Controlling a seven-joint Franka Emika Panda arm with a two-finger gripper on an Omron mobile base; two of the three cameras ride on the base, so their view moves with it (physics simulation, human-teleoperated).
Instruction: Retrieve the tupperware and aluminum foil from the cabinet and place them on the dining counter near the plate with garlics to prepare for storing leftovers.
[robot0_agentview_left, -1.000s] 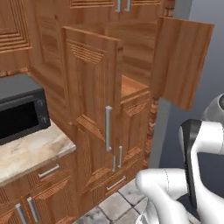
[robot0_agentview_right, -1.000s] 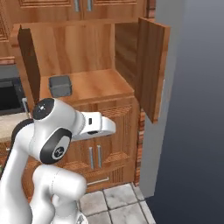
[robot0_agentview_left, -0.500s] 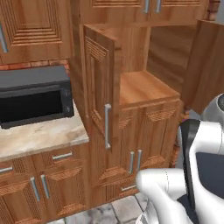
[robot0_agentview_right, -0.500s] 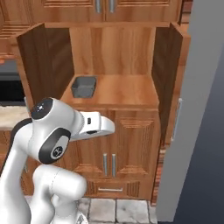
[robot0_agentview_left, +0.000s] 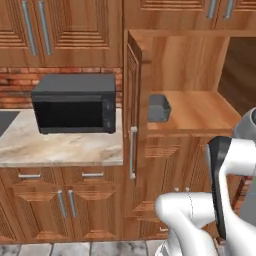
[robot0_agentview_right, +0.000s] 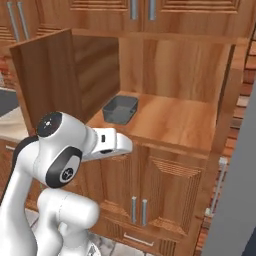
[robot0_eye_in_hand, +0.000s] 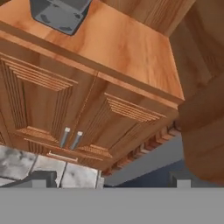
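The jaws (robot0_eye_in_hand: 107, 177) peek up as two small dark tips at the bottom of the hand view, well apart, with nothing between them. Past them that view looks down on a grey stone floor (robot0_eye_in_hand: 26, 164) and two low wood doors (robot0_eye_in_hand: 74, 109) with carved lines and two short silver handles (robot0_eye_in_hand: 70, 138). Above the doors lies the flat, smooth wood shelf (robot0_eye_in_hand: 122, 48) of the cabinet, and the tub (robot0_eye_in_hand: 59, 13) sits at its far left corner, dark grey with round corners. The right base view shows the tub (robot0_agentview_right: 120, 109) from the top, so you can see it is hollow and has a rim that flares out. It rests on the shelf (robot0_agentview_right: 170, 120) close to the open left door (robot0_agentview_right: 47, 80), well apart from the white arm (robot0_agentview_right: 75, 155), which bends in front of the low doors. The left base view shows things the others miss: a black boxy microwave (robot0_agentview_left: 75, 102) on a pale marbled tabletop (robot0_agentview_left: 60, 147), red bricks (robot0_agentview_left: 20, 82) behind it, and drawers (robot0_agentview_left: 60, 176) under it. Here the open door (robot0_agentview_left: 133, 100) is seen edge-on, with a long silver bar handle (robot0_agentview_left: 133, 152), and the tub (robot0_agentview_left: 159, 107) pokes out just behind it on the shelf (robot0_agentview_left: 200, 112). The shiny white arm (robot0_agentview_left: 210, 215) fills the low right corner.
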